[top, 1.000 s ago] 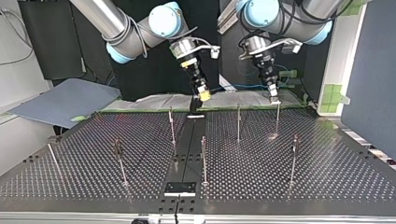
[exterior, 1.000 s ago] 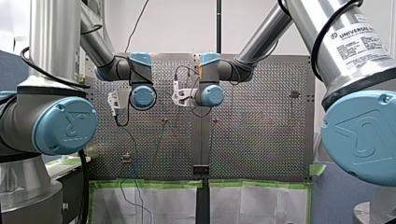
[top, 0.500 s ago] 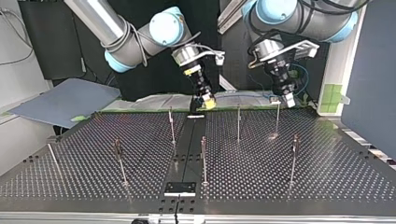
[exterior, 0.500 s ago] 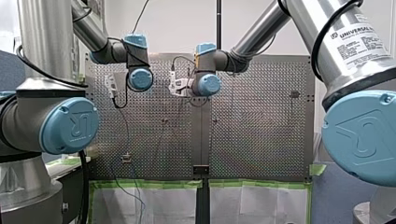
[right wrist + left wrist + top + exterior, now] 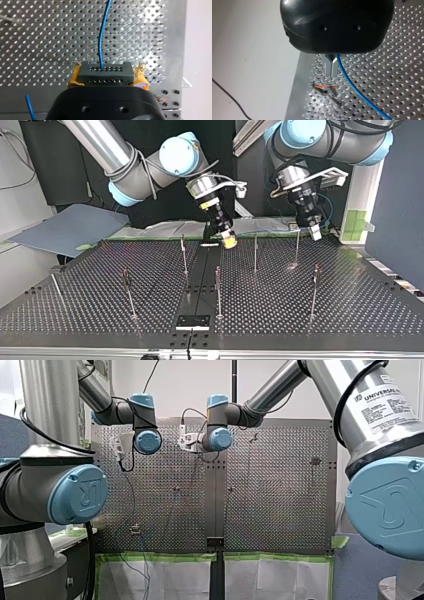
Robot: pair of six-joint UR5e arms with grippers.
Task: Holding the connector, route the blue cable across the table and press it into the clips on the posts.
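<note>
In the top view, my right arm's gripper, with yellow pads, hangs tilted over the far edge of the perforated metal table, close to the middle. Its wrist view shows it clenched on a dark grey rectangular connector, from which the thin blue cable runs ahead over the holes. Thin metal posts stand on the table. Further right, my left arm's black gripper hovers just beside a post's top, its metal fingers pinched on the cable, with a small orange clip just ahead of them.
</note>
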